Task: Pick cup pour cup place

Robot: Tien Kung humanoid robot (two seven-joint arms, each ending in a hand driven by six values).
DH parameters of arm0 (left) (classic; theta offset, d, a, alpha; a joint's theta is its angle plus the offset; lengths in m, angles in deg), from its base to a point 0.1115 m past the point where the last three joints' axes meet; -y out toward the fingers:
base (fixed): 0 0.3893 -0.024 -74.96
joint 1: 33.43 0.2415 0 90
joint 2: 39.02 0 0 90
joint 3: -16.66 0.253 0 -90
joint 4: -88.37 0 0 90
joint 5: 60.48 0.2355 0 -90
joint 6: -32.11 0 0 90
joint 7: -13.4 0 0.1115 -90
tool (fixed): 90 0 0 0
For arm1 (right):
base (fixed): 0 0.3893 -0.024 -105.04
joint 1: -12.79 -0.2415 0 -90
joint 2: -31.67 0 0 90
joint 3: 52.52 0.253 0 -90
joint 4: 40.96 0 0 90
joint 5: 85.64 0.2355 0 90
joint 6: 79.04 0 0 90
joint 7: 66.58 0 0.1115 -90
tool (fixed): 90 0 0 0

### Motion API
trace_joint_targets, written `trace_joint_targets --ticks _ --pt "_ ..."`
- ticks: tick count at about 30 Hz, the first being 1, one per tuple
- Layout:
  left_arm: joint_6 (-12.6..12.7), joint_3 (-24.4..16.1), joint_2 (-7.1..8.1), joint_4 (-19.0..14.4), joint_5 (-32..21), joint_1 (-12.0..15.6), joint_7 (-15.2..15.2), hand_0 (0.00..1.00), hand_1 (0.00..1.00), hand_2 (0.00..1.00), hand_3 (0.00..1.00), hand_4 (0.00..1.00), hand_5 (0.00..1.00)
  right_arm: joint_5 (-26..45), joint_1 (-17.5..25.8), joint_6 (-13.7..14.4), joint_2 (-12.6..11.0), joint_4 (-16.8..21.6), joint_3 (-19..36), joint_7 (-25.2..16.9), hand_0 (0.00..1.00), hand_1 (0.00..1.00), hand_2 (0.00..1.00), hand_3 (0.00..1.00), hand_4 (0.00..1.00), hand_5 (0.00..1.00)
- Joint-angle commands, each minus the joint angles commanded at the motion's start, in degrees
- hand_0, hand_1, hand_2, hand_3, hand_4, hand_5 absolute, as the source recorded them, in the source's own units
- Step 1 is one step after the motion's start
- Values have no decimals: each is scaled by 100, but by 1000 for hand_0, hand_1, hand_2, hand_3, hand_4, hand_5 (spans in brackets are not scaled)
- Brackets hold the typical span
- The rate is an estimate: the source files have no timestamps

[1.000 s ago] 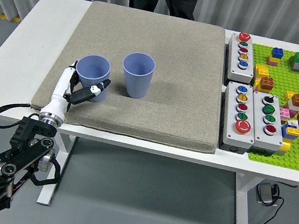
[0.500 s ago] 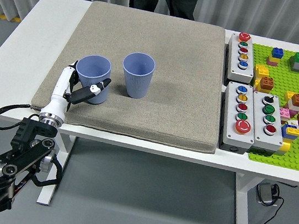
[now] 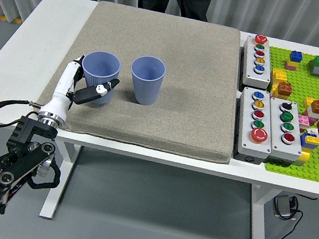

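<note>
Head view: left hand (image 3: 86, 88) wrapped around left cup (image 3: 99, 78), upright just above grey mat (image 3: 202, 72), fingers clasping its near side. Second cup (image 3: 147, 80) just beside, rightward: probably the pour target. 2 cups apart.

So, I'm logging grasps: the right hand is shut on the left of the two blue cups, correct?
Not quite: it is the left hand, coming in from the picture's left, that is shut on the left blue cup just above the grey mat. The head view shows this; the right hand is out of view. The other blue cup stands free.
</note>
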Motion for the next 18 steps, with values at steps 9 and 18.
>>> trace_joint_targets --ticks 9,18 --pt "-158 82 371 -100 640 -393 -431 583 558 592 599 837 151 26 -23 8 -21 -4 0 -10 700 639 596 595 2 280" --pt "-519 413 698 -181 1605 -997 -941 570 557 583 595 834 144 56 -64 18 -43 -9 -6 -20 700 639 597 595 2 279"
